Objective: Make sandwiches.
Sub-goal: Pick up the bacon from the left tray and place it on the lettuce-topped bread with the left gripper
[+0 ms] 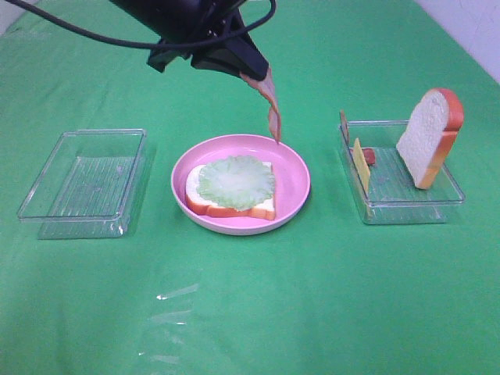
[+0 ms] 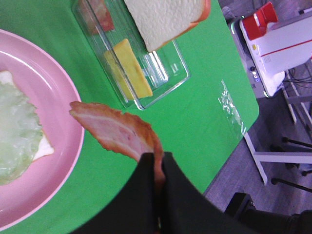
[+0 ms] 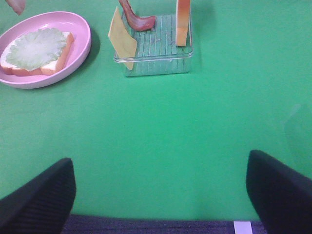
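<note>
On the round pink plate (image 1: 295, 183) lies a bread slice (image 1: 234, 208) topped with pale green lettuce (image 1: 234, 181). My left gripper (image 1: 254, 72) hangs above the plate's far rim, shut on a reddish-pink bacon strip (image 1: 272, 109) that dangles down toward the rim; the left wrist view shows the bacon strip (image 2: 117, 131) pinched between the black fingers (image 2: 146, 195). The right clear tray (image 1: 406, 205) holds an upright bread slice (image 1: 428, 137), a yellow cheese slice (image 1: 359, 160) and another bacon strip (image 3: 139, 19). My right gripper (image 3: 158, 187) is open over bare cloth, well short of that tray (image 3: 156, 66).
An empty clear tray (image 1: 82, 183) sits to the left of the plate. Green cloth covers the table, with a strip of clear tape (image 1: 172, 312) near the front. The table edge and a white device (image 2: 278, 44) show in the left wrist view.
</note>
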Robot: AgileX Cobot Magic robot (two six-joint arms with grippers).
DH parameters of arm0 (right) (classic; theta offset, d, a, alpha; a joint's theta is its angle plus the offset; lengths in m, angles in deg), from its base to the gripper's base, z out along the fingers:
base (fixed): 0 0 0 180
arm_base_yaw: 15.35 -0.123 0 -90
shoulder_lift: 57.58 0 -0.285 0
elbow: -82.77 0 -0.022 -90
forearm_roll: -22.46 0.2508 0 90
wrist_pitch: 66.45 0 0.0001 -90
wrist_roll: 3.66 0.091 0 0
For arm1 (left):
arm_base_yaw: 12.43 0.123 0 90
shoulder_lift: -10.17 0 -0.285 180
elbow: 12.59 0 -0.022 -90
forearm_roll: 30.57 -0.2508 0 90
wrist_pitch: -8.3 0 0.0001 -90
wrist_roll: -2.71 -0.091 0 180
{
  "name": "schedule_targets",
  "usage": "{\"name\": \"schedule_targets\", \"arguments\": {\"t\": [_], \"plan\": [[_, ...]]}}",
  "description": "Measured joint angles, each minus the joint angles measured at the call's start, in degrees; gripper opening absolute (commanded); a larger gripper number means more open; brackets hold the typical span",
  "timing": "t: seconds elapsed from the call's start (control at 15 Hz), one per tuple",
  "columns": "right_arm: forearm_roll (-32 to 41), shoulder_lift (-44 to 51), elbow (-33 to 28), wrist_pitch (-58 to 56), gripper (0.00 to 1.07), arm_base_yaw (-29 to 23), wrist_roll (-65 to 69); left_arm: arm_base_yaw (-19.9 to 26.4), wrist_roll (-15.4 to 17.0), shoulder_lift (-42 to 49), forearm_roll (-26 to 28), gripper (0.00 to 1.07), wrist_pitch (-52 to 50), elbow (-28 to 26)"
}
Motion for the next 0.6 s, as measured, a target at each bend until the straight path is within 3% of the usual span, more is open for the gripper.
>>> {"name": "schedule_targets", "arguments": {"t": [0.2, 0.6], "plan": [[0.0, 0.0, 0.0, 0.0, 0.91, 0.0, 0.0, 0.0, -4.7, -7.6, 4.9, 0.00, 1.1, 0.0], [0.0, 0.0, 0.0, 0.0, 0.91, 0.0, 0.0, 0.0, -8.7, -14.9, 5.3, 0.00, 1.4, -3.7]]}}
